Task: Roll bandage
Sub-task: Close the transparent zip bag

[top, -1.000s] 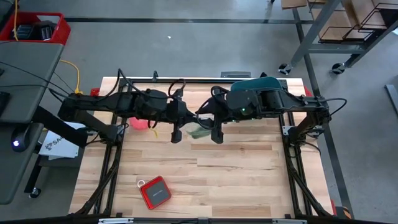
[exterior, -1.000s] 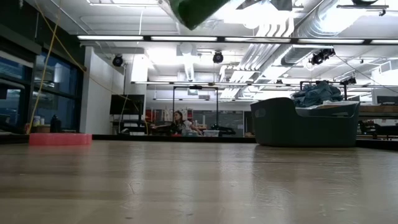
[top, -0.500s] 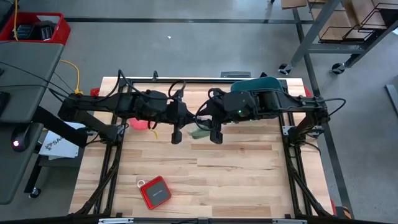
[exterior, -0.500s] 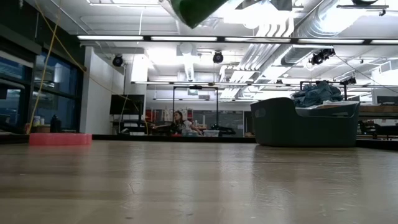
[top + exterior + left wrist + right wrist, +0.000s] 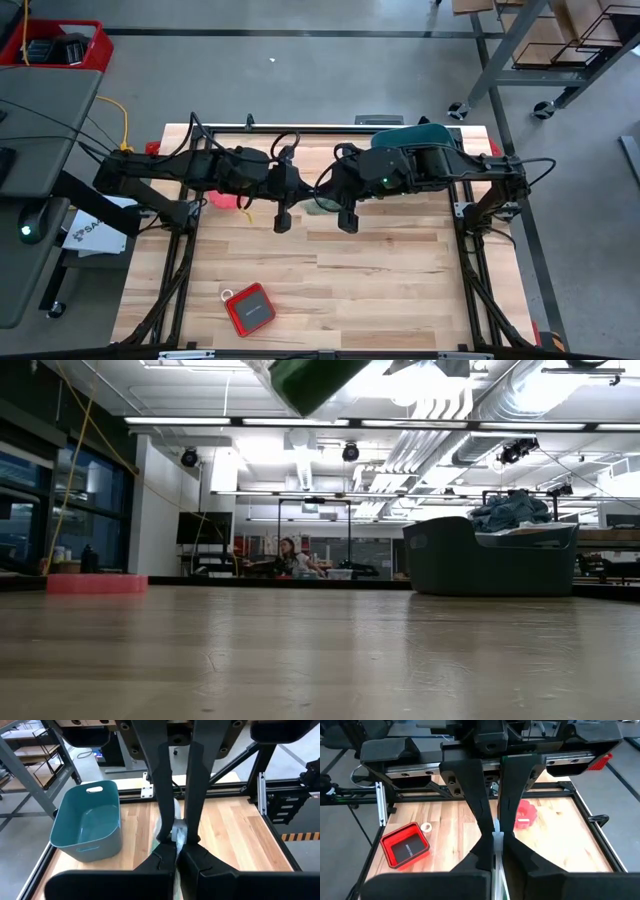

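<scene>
The green bandage (image 5: 319, 207) is held up between my two grippers over the table's far middle. In the low view its green bulk (image 5: 310, 380) shows at the top, high above the wood. My left gripper (image 5: 306, 192) and my right gripper (image 5: 330, 190) point at each other, tips almost meeting, and both are shut on the bandage. In the left wrist view the pale green fabric (image 5: 177, 834) sits between my own fingertips and the right arm's fingers. In the right wrist view a thin strip (image 5: 495, 838) shows at my fingertips. My left gripper pinches the bandage fabric (image 5: 175, 840) between its two fingertips, coming level from the table's left. The bandage is lifted clear of the table. My right gripper pinches a thin edge of the fabric (image 5: 495, 840) between its two fingertips, coming level from the table's right. The bandage is clear of the table.
An empty teal tub (image 5: 415, 135) stands at the far right. A pink-red ring (image 5: 524, 815) lies at the far left. A red box (image 5: 249, 307) and a small white tape roll (image 5: 228, 293) lie near the front left. The rest of the near half of the wood is bare.
My right gripper has hardly moved. Less of the green bandage shows between the grippers from above than a second ago. Both grippers stay shut.
</scene>
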Tool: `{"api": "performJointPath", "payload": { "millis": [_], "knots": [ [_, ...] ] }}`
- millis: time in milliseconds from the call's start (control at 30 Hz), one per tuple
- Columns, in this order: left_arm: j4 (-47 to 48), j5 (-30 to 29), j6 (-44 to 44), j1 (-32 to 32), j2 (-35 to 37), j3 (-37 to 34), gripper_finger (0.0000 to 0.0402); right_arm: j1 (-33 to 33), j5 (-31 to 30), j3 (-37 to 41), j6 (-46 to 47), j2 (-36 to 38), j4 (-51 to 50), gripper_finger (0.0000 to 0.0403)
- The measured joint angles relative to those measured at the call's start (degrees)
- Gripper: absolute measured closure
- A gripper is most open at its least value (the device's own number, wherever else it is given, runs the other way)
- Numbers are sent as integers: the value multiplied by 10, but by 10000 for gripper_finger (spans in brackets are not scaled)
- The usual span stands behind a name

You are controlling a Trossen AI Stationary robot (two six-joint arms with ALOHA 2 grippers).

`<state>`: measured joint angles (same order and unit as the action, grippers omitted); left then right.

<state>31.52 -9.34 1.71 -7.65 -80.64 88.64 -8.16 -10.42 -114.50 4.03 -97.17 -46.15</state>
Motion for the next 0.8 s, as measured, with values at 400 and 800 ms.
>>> {"api": "performJointPath", "payload": {
  "millis": [400, 800],
  "knots": [
    [-1, 12, -1, -6, -2, -1, 401, 0, 0, -1, 50, 0, -29, 399],
    [14, 21, 14, -6, 10, -1, 401, 0, 14, -2, 83, -5, -73, 402]
  ]
}}
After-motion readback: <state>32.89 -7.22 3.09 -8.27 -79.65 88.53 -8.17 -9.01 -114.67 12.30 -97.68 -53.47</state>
